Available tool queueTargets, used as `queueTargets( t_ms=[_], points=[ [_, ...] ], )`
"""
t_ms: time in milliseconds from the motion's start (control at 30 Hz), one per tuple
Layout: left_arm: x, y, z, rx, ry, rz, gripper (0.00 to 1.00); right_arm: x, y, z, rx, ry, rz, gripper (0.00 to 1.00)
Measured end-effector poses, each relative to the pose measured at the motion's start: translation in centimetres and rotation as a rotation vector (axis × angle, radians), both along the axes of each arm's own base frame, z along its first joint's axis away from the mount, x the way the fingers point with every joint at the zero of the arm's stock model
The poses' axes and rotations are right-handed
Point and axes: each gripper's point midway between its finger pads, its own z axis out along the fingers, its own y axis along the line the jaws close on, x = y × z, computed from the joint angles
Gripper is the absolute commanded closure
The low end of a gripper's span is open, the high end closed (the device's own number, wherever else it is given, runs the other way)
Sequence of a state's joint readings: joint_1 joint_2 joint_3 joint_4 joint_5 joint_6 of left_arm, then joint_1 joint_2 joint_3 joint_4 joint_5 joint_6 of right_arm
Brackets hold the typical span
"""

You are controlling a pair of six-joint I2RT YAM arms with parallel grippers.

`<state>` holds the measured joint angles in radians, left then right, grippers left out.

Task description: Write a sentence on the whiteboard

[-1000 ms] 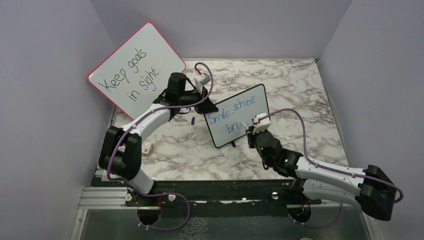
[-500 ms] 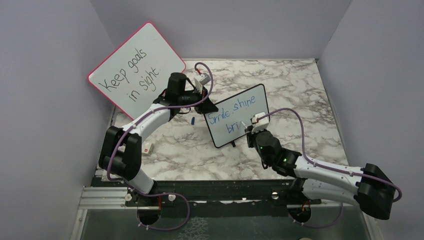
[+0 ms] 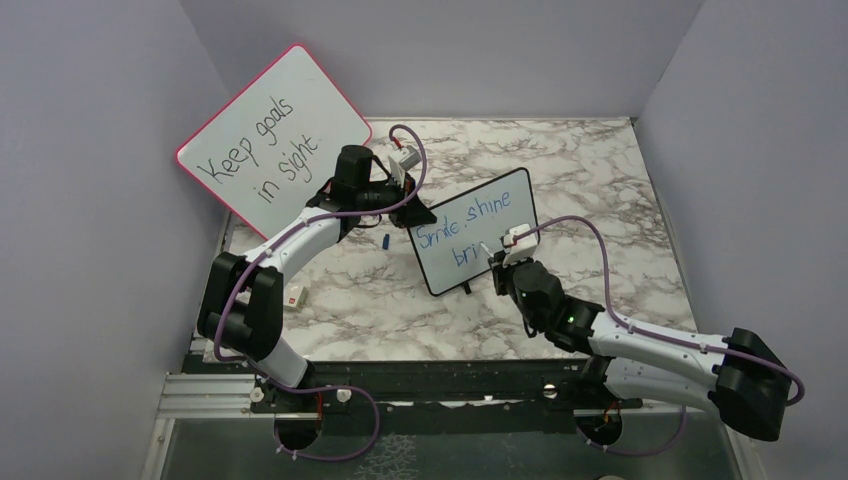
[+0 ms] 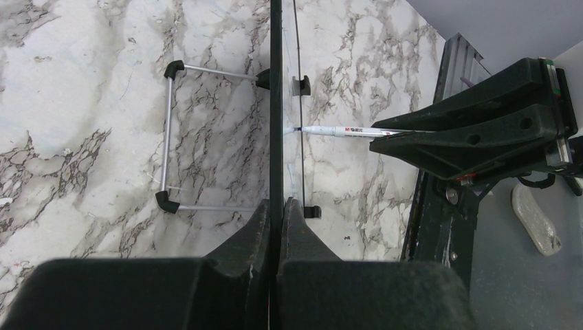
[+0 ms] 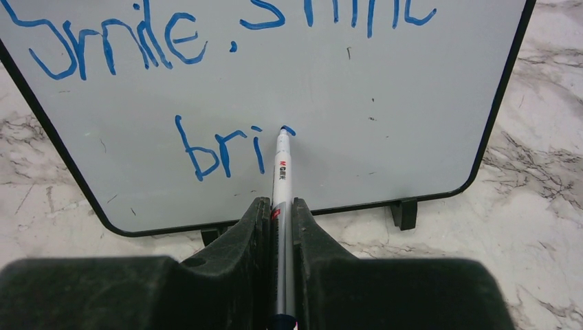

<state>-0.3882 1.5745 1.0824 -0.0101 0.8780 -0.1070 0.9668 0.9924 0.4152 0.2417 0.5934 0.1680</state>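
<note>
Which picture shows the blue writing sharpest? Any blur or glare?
Right wrist view: the blue handwritten sentence on the small black-framed whiteboard is crisp, without glare; the dark fingers up close look soft. Left wrist view: board edge-on, writing hidden. Top view: even light, tiny letters.

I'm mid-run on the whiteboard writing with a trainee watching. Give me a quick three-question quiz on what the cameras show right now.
1. True or false: the left hand is clamped on the edge of the whiteboard.
2. The marker held in the right hand has its tip where? A: just right of the blue "bri"; B: up on the top line; C: down at the bottom frame.
3. Fill in: the second line of the sentence so far reads ___.
Key: 1 true; 2 A; 3 bri.
</note>
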Motion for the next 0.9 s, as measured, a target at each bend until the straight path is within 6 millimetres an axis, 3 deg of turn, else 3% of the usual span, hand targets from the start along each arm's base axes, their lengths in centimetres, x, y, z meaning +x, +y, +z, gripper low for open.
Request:
queueTargets(
  t_ms=[900],
  points=[
    [0.0, 0.0, 0.0, 0.002, 0.001, 0.002, 1.00, -1.0, -0.4, -1.8, 0.004, 0.093, -0.011, 0.99]
  ],
)
